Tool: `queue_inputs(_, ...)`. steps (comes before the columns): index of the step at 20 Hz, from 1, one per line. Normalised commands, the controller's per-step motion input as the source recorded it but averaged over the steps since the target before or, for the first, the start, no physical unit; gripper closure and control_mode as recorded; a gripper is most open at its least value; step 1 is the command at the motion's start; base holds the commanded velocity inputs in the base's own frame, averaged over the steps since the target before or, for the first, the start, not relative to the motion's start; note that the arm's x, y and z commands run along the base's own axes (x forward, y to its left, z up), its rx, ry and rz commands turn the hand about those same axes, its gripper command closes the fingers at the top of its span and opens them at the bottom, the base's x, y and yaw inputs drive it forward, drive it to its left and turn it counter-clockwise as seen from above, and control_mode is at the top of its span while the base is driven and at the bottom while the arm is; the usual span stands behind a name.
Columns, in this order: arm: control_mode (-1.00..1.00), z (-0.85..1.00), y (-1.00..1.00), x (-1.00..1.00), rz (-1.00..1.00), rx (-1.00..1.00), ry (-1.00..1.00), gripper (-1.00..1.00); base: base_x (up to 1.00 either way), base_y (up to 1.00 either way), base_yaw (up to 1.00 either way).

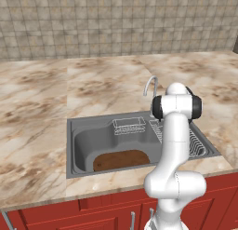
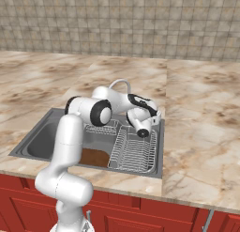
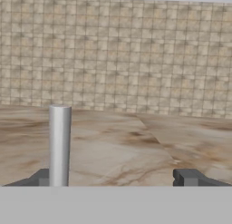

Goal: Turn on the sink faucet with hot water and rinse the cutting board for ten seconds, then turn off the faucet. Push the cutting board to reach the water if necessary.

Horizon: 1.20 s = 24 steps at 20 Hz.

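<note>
Faucet (image 1: 150,86) at the sink (image 1: 79,145) not yet running: the gripper (image 3: 122,178), fingers spread wide, nears its upright stem, probably about to turn on hot water. Cutting board (image 1: 122,159) lies on the basin floor at the front.

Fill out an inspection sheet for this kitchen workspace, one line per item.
Surface: marble-patterned counter around the sink.
Job's things: cutting board lies flat on the basin floor at the front; sink faucet stands behind the basin; no water stream seen.
Clutter: wire basket at the back of the basin; wire dish rack in the sink's right part.
Claw: claw open, its tips wide apart, near the faucet, whose silver stem rises by one tip.
Cables: nothing seen.
Surroundings: tiled wall behind; red cabinets below.
</note>
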Motion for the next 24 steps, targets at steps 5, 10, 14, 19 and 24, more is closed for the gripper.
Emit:
queue_inputs(5, -1.00, 0.00, -0.30, -0.37, 0.00, 0.00, 0.00, -1.00, 0.00, 0.00, 0.00)
queue_inputs(10, -1.00, 0.00, -0.30, -0.35, 0.00, 0.00, 0.00, -1.00, 0.00, 0.00, 0.00)
queue_inputs(14, -1.00, 0.00, -0.30, -0.32, 0.00, 0.00, 0.00, -1.00, 0.00, 0.00, 0.00)
queue_inputs(19, -1.00, 0.00, -0.28, -0.28, 0.00, 0.00, 0.00, -1.00, 0.00, 0.00, 0.00)
queue_inputs(24, -1.00, 0.00, -0.23, -0.18, 0.00, 0.00, 0.00, -1.00, 0.00, 0.00, 0.00)
